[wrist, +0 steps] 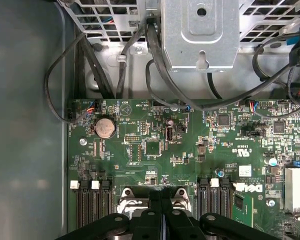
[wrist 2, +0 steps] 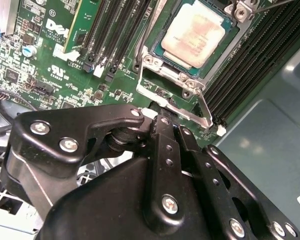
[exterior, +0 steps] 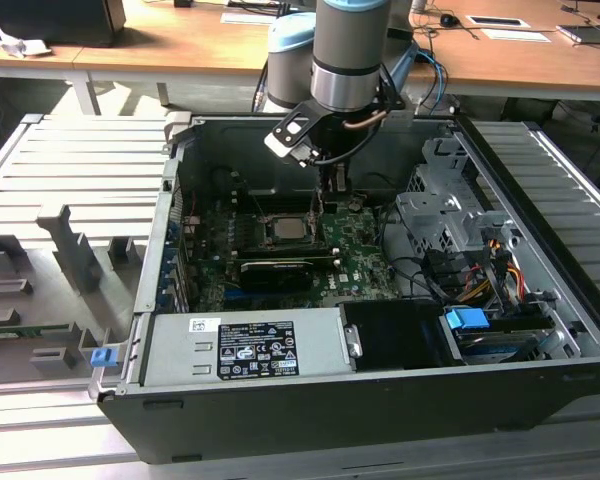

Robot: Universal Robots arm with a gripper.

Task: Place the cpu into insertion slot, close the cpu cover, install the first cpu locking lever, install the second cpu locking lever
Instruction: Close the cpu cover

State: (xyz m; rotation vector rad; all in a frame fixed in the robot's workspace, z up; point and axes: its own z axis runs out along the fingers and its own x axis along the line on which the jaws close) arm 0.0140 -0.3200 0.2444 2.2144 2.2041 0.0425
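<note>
Cpu (wrist 2: 192, 32) within cpu cover (wrist 2: 185, 77), closed hand (wrist 2: 170, 124) beside its edge

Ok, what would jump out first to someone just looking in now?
The pale silvery cpu, seated with the cpu cover framing it, in the middle of the green motherboard. The black gripper hangs just beside it inside the open computer case.

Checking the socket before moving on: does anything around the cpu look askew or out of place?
The cpu sits flat under the cpu cover. One locking lever juts out at an angle by the gripper, apparently unlatched.
</note>
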